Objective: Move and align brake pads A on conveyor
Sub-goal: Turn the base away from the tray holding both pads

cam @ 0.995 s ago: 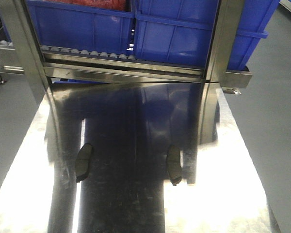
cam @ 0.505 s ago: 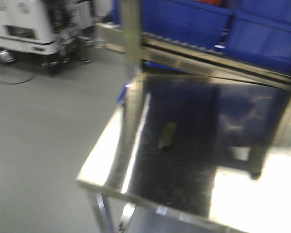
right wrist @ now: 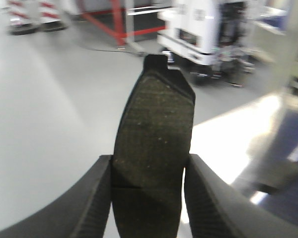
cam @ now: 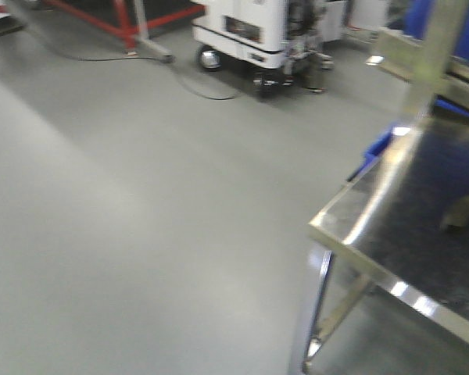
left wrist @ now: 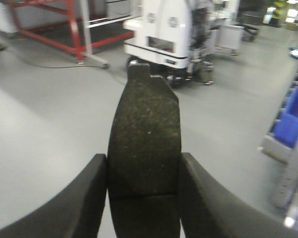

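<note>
In the left wrist view my left gripper (left wrist: 144,181) is shut on a brake pad A (left wrist: 144,134), a dark grey arc with a thin groove across it, held upright above the grey floor. My right gripper (right wrist: 148,183) is likewise shut on a second brake pad A (right wrist: 154,129). Another pad (cam: 460,212), blurred, lies on the shiny steel table (cam: 359,234) at the right of the front view. It also shows as a dark blur (right wrist: 280,174) in the right wrist view. The conveyor is out of view. Neither gripper shows in the front view.
Grey floor fills most of the front view. A white wheeled machine (cam: 250,31) with a cable stands ahead, beside a red metal frame (cam: 129,23). Blue bins (left wrist: 293,119) stand at the right. The steel table's corner and leg (cam: 316,305) are close on the right.
The front view has swung left, from the steel table and blue bins to the grey floor. The table now sits at the right edge, with one of its two pads showing.
</note>
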Motion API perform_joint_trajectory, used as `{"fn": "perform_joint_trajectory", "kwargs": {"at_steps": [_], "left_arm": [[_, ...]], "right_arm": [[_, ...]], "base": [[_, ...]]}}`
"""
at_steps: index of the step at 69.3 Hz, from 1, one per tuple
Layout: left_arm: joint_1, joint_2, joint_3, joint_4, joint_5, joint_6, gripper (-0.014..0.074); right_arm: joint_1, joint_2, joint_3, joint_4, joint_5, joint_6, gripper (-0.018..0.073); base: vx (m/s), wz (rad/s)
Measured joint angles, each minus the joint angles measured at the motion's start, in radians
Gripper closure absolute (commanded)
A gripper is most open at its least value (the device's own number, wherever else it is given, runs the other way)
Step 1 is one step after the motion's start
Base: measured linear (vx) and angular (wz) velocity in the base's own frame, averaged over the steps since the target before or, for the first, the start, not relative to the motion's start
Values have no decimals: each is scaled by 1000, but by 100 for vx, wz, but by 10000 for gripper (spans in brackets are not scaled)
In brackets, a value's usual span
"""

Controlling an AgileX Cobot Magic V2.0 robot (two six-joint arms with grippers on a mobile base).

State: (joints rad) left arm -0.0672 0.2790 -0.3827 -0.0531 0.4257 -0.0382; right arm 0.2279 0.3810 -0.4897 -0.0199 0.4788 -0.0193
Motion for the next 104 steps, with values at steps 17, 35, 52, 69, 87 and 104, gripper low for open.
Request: {"fn": "perform_joint_trajectory", "kwargs": {"at_steps": [17,35,52,69,87,104], "left_arm": [[0,0,0,0,1,0,602],[0,0,0,0,1,0,602],[0,0,0,0,1,0,602],[0,0,0,0,2,0,602],[0,0,0,0,2,0,602],[0,0,0,0,3,0,602]], "right_arm": [[0,0,0,0,0,0,564],[0,0,0,0,0,0,564],[0,0,0,0,0,0,564],[0,0,0,1,0,0,564],[0,0,0,1,3,0,564],[0,0,0,1,3,0,564]], "base": [[-21,85],[-16,76],[-7,72],[1,51],[9,35],[22,36]]}}
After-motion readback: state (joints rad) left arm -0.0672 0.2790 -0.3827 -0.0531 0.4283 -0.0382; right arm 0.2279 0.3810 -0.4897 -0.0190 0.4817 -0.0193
